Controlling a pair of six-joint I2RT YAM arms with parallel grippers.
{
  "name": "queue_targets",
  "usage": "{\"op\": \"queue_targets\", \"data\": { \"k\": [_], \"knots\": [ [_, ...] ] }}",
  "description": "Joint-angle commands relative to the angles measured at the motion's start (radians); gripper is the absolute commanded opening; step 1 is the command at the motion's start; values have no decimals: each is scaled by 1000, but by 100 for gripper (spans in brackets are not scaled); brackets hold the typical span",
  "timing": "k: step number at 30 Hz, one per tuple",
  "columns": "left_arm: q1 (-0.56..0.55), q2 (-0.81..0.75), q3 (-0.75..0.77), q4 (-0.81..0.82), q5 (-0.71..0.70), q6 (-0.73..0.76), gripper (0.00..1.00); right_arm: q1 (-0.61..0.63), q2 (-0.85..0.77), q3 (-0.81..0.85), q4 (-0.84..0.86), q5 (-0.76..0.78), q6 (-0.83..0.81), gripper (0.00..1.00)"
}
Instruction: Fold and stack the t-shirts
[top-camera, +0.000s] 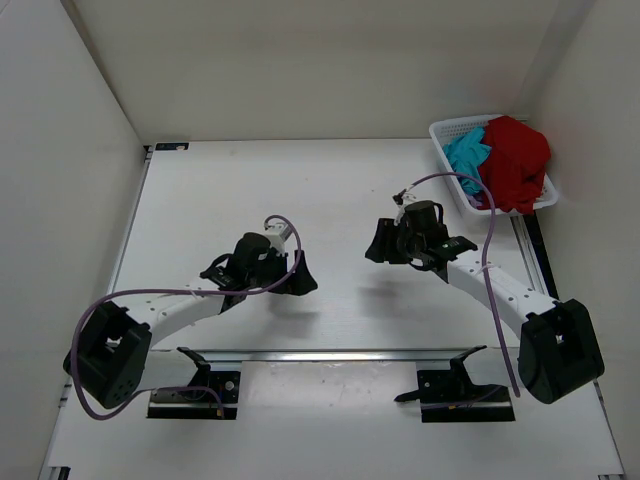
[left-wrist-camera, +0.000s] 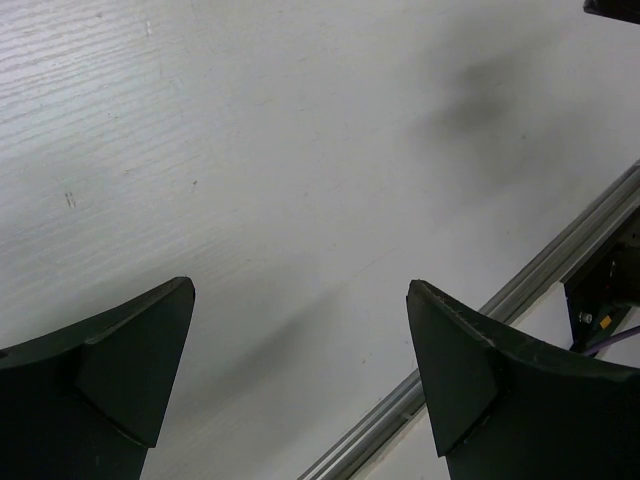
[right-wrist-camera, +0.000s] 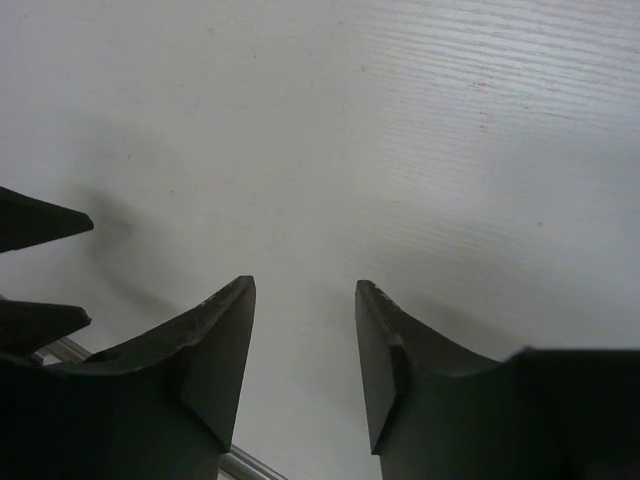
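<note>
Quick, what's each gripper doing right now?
Left gripper: open wide, holding nothing.
Right gripper: open, narrower gap, holding nothing.

One white basket (top-camera: 462, 121) holds garments, including one teal t-shirt (top-camera: 466, 152) and one dark red t-shirt (top-camera: 515, 160). Two arms, left arm (top-camera: 180, 312) and right arm (top-camera: 515, 295), share one bench (top-camera: 300, 190).
</note>
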Motion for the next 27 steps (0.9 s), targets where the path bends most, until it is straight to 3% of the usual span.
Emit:
{"op": "queue_targets", "data": {
  "k": [1, 5, 7, 11, 19, 20, 21, 23, 25, 27],
  "knots": [
    [-4, -47, 4, 59, 50, 11, 98, -11, -13, 21, 23, 11, 17, 42],
    [-27, -35, 9, 62, 46, 4, 98, -27, 15, 61, 48, 18, 42, 7],
    [-34, -11, 26, 64, 44, 0, 98, -32, 49, 111, 22, 43, 35, 0],
    [-65, 25, 47, 76, 50, -6, 99, -122, 89, 229, -23, 98, 5, 0],
    [-70, -26, -46, 215, 141, -69, 98, -527, 211, 452, -65, 261, -12, 0],
    [-83, -45, -54, 238, 138, -74, 95, -552, 236, 453, -48, 238, -3, 0],
    [-93, -61, -59, 240, 130, -72, 83, -587, 242, 490, -61, 230, 0, 1],
    [-103, -67, -49, 226, 112, -60, 71, -642, 286, 533, -52, 241, 2, 7],
    [-104, -66, -43, 213, 112, -51, 53, -699, 335, 614, -60, 230, -15, 18],
    [-107, -52, -42, 211, 109, -43, 54, -731, 395, 691, -77, 191, -38, 29]
  ]
}}
